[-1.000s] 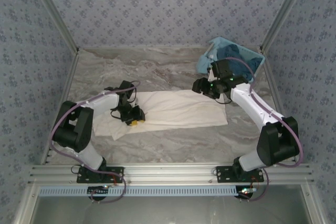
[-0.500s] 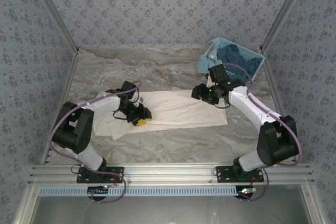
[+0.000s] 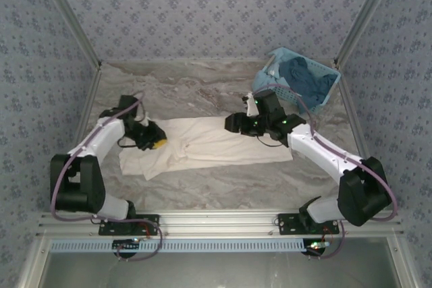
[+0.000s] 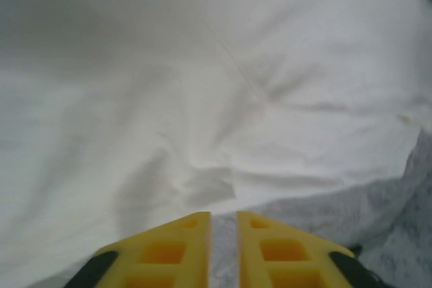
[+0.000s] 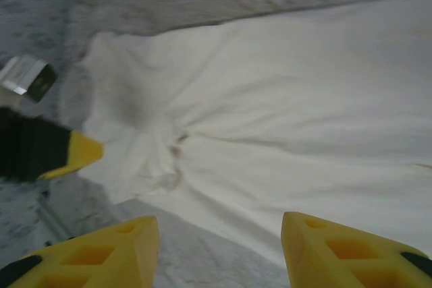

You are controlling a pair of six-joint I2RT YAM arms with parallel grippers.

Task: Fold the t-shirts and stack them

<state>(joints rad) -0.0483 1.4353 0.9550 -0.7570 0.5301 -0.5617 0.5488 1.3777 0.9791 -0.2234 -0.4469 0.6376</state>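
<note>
Done so far: one cream t-shirt (image 3: pixel 223 143) lies mid-table (image 3: pixel 202 89), apparently folded into a long band.
Still to do: cross folds and stacking; blue garments (image 3: pixel 304 75) sit in the far-right basket (image 3: pixel 266 82).
Left tool (image 3: pixel 156 143): fingers almost together at the shirt's left end; I cannot tell if it grips.
Right tool (image 3: pixel 231 124): apart, empty, over the far edge.
Right wrist view: bunched cloth and small dark marks (image 5: pixel 179 143).

Off-white soft cloth t-shirt (image 3: pixel 223 145) lies flat mid-worktop (image 3: pixel 202 92), a long strip running L–R; L end bunched, wrinkled, w/ small dark marks.
</note>
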